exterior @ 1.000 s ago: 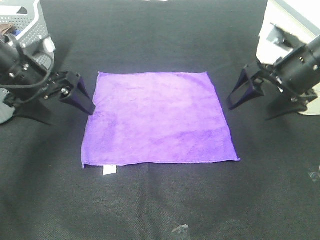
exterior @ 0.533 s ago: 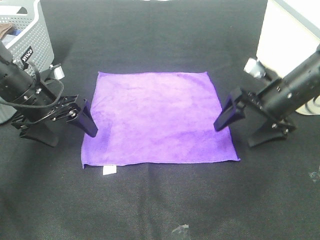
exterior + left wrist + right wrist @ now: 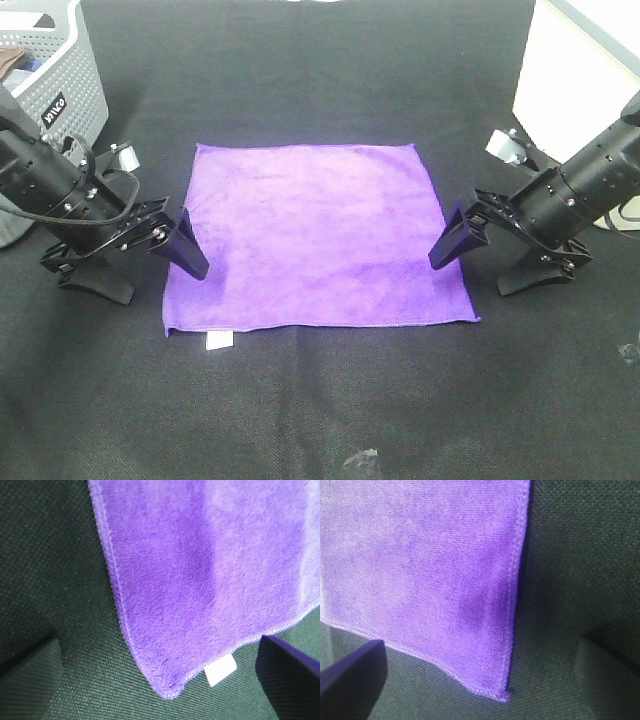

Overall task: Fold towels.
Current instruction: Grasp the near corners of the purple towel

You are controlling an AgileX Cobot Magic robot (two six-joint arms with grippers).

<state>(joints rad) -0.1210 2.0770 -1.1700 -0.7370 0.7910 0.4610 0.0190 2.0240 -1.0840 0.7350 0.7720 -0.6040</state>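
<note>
The purple towel (image 3: pixel 315 235) lies flat and unfolded on the black table, with its white tag (image 3: pixel 218 341) sticking out at the near left edge. My left gripper (image 3: pixel 186 255) is open and low over the towel's left edge, near the front left corner. In the left wrist view the towel corner (image 3: pixel 170 692) and tag (image 3: pixel 220 670) lie between the spread fingers (image 3: pixel 30 667). My right gripper (image 3: pixel 450 246) is open and low at the towel's right edge, near the front right corner. The right wrist view shows that corner (image 3: pixel 502 695) between its fingers (image 3: pixel 352 677).
A grey perforated basket (image 3: pixel 50 75) stands at the back left. A white box (image 3: pixel 575 60) stands at the back right. Small bits of debris lie on the black cloth near the front (image 3: pixel 360 458) and at the right (image 3: pixel 628 351).
Both arms have swung down and forward along the towel's sides. The left gripper has reached the left edge and the right gripper has closed in on the right edge. The towel has not moved.
</note>
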